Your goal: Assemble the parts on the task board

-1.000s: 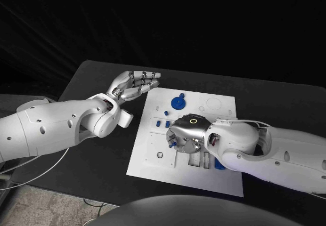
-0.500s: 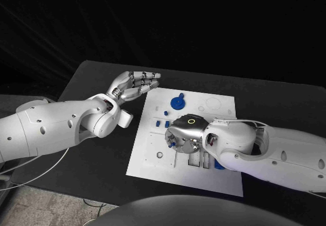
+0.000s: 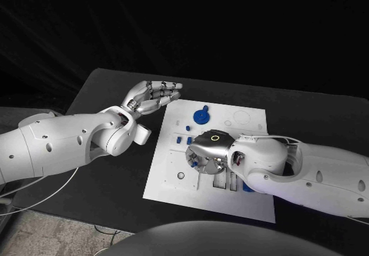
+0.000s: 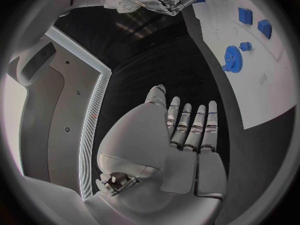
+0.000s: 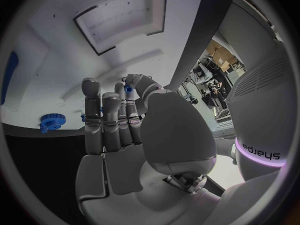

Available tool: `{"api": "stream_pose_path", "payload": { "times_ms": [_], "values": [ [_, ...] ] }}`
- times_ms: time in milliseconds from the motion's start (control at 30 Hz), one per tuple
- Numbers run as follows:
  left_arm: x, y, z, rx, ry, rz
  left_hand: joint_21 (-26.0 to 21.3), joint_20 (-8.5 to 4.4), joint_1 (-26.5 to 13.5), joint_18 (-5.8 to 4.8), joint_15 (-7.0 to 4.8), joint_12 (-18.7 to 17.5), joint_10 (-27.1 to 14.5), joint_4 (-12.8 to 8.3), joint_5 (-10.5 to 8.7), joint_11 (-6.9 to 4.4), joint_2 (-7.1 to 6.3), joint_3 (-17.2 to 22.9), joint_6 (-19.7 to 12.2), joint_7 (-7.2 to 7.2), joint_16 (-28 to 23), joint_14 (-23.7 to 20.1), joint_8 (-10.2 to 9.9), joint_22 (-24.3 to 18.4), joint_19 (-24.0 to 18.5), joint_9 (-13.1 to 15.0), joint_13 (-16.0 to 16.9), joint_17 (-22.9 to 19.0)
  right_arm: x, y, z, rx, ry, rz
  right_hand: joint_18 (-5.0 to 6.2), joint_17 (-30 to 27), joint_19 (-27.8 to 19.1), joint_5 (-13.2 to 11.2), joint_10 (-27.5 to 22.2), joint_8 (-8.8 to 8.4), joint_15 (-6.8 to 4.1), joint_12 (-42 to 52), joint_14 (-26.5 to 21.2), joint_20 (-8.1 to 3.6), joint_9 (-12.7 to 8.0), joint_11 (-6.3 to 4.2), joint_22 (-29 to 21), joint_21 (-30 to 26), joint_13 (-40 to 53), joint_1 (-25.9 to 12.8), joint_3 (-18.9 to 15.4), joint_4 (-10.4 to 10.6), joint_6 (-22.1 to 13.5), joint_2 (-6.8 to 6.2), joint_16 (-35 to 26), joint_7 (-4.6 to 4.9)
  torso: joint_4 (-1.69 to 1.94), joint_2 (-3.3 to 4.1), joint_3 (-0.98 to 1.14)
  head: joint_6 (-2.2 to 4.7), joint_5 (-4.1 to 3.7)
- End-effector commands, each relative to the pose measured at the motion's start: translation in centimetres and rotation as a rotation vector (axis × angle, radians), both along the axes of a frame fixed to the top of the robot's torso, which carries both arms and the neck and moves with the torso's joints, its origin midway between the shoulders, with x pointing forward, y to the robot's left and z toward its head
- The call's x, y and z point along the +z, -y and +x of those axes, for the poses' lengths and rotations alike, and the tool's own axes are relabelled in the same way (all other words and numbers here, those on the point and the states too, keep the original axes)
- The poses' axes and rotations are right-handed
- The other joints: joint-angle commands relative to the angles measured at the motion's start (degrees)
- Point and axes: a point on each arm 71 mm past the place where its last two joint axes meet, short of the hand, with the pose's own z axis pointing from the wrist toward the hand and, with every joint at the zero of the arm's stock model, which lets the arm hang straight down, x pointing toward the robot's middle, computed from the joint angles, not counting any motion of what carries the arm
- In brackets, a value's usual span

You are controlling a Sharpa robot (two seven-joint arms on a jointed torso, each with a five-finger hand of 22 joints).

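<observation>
Two white arms reach over a black table (image 3: 115, 176) that fills the middle of the head view, with dark room above it and a strip of pale speckled floor at the lower left corner. The white board (image 3: 173, 160) lies slanted at the centre of the table, its far end toward the top of the frame.

Coming in from the left edge, the left hand (image 3: 152, 96) hangs over bare table just off the board's upper left corner. Its fingers (image 4: 190, 127) lie straight and side by side, palm bare, holding nothing.

The right hand (image 3: 206, 158) sits low over the board's middle, its back toward the camera. In the right wrist view its fingers (image 5: 103, 117) stand close together and curl slightly, and a small blue part (image 5: 127, 88) shows at the tip of thumb and finger, apparently pinched there; I cannot tell how firm the hold is.

A blue gear (image 3: 201, 115) lies flat on the board in the upper middle of the head view, well clear of both hands. Two small blue blocks (image 3: 184, 140) sit just left of the right hand. Two rectangular slots (image 3: 224, 182) are cut in the board below that hand, and faint ring outlines (image 3: 243, 118) mark the board's upper right. A thin cable (image 3: 54, 192) trails under the left arm toward the lower left.
</observation>
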Motion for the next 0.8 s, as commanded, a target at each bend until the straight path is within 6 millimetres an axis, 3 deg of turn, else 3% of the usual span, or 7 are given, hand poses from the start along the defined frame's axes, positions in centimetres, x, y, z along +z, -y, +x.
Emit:
{"api": "stream_pose_path", "payload": {
  "times_ms": [33,800],
  "values": [
    [0.01,0.21,-0.06,-0.02,-0.003,-0.011,0.3,0.09,0.3,-0.91,0.03,0.3,0.1,0.1,-0.34,0.46,0.53,0.1,0.1,0.11,0.3,0.5,0.2,-0.1,0.5,0.1,0.1,0.1,-0.17,0.01,-0.01,0.002,0.0,-0.031,0.29,-0.1,-0.1,-0.3,-0.2,-0.31,0.09,-0.3,-0.1,-0.08,-0.1,0.38,2.8,-0.1,0.1,-0.5,0.0,0.4,-0.3,0.2,-0.1,0.12,0.03,-0.02,0.0,0.0,0.05],
    [-0.06,0.26,-0.04,-0.025,-0.009,-0.012,0.4,0.1,0.3,-1.0,0.14,0.3,0.2,0.1,-0.36,0.61,0.63,0.1,0.2,0.2,0.5,0.9,0.2,-0.1,0.6,0.1,0.1,0.1,-0.23,-0.09,-0.04,0.001,-0.011,-0.033,0.37,-0.5,-0.3,0.5,-1.5,-3.41,0.45,0.0,-0.5,0.27,-3.2,0.79,2.7,-0.9,0.8,-1.4,1.3,1.1,0.9,0.4,-0.2,0.04,-0.02,0.04,-0.01,0.0,0.12]
  ]
}}
